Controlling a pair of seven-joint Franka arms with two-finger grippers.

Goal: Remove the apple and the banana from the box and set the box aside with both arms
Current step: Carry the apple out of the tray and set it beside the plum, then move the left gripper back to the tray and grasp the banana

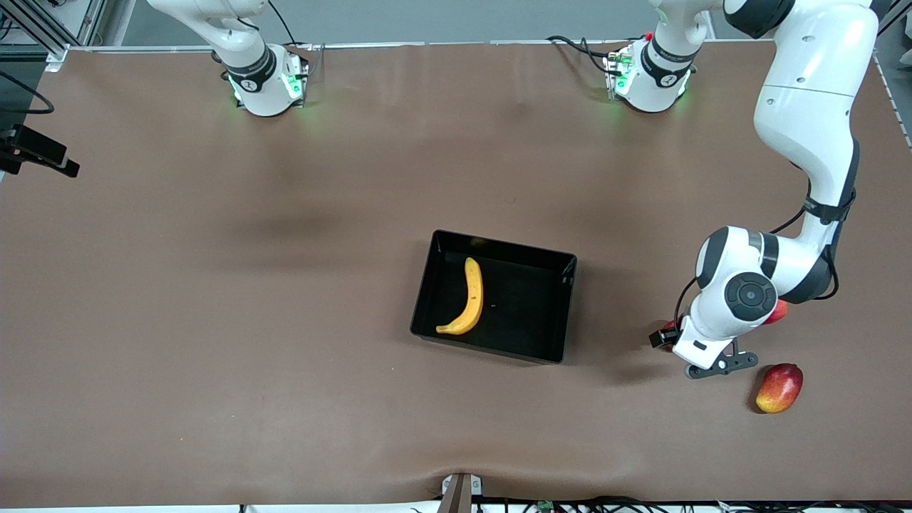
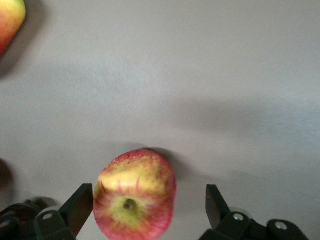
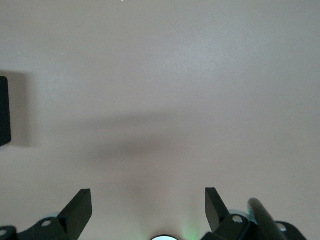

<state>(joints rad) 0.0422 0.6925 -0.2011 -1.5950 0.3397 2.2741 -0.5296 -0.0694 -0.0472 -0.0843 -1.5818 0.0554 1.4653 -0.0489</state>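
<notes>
The red apple with yellowish streaks (image 2: 135, 196) rests on the brown table between the fingers of my left gripper (image 2: 148, 202). That gripper is open, with one finger close to the apple and a gap at the other. In the front view only a red edge of the apple (image 1: 779, 311) peeks out beside the left arm's wrist (image 1: 747, 293), which hides the fingers. The yellow banana (image 1: 467, 297) lies inside the black box (image 1: 499, 249) at the table's middle. My right gripper (image 3: 148, 205) is open and empty over bare table, at the left edge of the front view.
An oval red-and-yellow fruit (image 1: 779, 387) lies on the table nearer to the front camera than the apple; it also shows in the left wrist view (image 2: 9, 22). A dark corner of the box (image 3: 4, 110) shows in the right wrist view. Both arm bases stand along the table's back edge.
</notes>
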